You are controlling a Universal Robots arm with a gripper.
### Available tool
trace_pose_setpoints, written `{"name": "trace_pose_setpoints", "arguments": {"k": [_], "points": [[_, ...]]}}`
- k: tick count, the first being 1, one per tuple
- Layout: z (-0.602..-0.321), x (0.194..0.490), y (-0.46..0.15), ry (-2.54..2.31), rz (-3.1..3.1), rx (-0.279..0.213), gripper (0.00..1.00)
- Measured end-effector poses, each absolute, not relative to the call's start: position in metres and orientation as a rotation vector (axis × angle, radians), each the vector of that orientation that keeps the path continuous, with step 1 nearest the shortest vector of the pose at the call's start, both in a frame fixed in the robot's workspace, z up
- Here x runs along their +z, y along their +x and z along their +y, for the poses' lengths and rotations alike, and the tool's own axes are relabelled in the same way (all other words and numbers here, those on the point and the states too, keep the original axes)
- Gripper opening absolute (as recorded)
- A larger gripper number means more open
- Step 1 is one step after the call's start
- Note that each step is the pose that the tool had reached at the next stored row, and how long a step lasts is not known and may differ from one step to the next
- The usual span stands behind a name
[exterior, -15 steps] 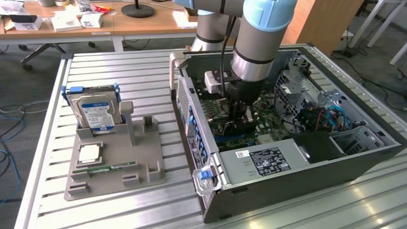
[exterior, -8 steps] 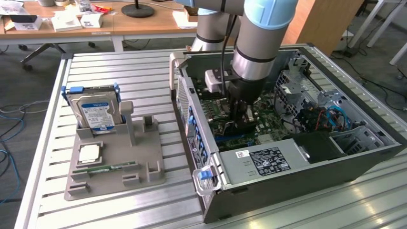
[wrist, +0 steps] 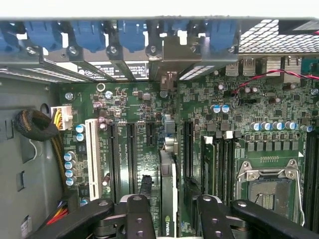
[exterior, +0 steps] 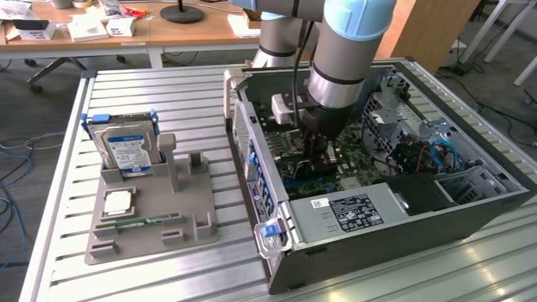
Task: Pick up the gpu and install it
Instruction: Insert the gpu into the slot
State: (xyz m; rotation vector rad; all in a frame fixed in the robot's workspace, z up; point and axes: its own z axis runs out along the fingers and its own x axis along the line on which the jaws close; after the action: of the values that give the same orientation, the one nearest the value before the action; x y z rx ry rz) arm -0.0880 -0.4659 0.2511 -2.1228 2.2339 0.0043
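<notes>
Jaws of the gripper (wrist: 168, 211) are part open, with the gpu (wrist: 168, 191) edge-on between them above the motherboard (wrist: 134, 124) inside the open computer case (exterior: 403, 245); the card's lower edge is hidden from sight.

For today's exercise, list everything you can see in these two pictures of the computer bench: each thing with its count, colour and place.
gpu: one, dark, edge-on between the gripper fingers, above the motherboard.
Motherboard: one, green, inside the case.
Computer case: one, grey, open, at the exterior view's right.
Hard drive: one, silver with blue-white label, upright in the holder.
Holder: one, grey, on the slatted table.
Memory stick: one, green, flat on the holder.
Arm: one, grey and light blue, reaching into the case.
Gripper: one, black, part open around the gpu.
</notes>
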Motion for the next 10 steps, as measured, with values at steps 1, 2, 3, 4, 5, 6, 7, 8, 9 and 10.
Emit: {"name": "trace_pose_setpoints", "arguments": {"k": [1,2,3,4,5,6,7,8,9,10], "points": [[-0.4666,0.2512,-0.088,-2.123,2.234,0.004,0.4],[-0.4674,0.2513,-0.088,-2.123,2.234,0.004,0.4],[-0.4682,0.2514,-0.088,-2.123,2.234,0.004,0.4],[-0.4689,0.2516,-0.088,-2.123,2.234,0.004,0.4],[-0.4692,0.2517,-0.0881,-2.123,2.234,0.004,0.4],[-0.4691,0.2517,-0.0881,-2.122,2.234,0.004,0.4],[-0.4691,0.2519,-0.088,-2.122,2.234,0.004,0.4],[-0.4693,0.2523,-0.088,-2.123,2.234,0.004,0.4],[-0.4693,0.2526,-0.088,-2.123,2.234,0.004,0.4],[-0.4693,0.2529,-0.088,-2.123,2.234,0.004,0.4]]}}
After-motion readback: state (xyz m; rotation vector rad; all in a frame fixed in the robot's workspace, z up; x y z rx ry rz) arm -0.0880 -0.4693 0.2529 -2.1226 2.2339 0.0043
